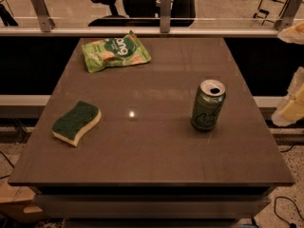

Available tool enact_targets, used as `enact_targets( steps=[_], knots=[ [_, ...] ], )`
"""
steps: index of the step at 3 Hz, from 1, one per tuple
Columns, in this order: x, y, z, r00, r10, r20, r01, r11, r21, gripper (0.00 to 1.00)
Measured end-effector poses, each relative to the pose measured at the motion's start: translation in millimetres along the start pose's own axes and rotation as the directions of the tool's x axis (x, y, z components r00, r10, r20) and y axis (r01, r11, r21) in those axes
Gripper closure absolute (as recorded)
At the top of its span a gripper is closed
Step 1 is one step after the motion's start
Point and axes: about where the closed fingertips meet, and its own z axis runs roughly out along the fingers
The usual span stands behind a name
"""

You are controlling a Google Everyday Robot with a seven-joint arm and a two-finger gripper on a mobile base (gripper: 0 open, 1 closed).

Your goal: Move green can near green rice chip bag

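Observation:
The green can stands upright on the right half of the brown table, its silver top open. The green rice chip bag lies flat at the table's far left corner, well apart from the can. My gripper shows only as pale cream parts at the right edge of the view, off the table's side and to the right of the can. It touches nothing.
A green-and-yellow sponge lies on the table's left side. A railing with metal posts runs behind the table, with an office chair beyond it. Cables lie on the floor at lower right.

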Motion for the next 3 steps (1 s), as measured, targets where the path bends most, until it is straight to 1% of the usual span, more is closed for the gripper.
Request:
enact_targets(
  steps=[1, 2, 3],
  knots=[
    [9.0, 4.9, 2.7, 0.992, 0.041, 0.12, -0.04, 0.9991, -0.012, 0.0],
    [15.9, 8.5, 6.7, 0.968, 0.076, 0.239, -0.07, 0.997, -0.032, 0.0],
    [19.3, 9.6, 12.6, 0.935, 0.099, 0.342, -0.093, 0.9951, -0.035, 0.0]
  ],
)
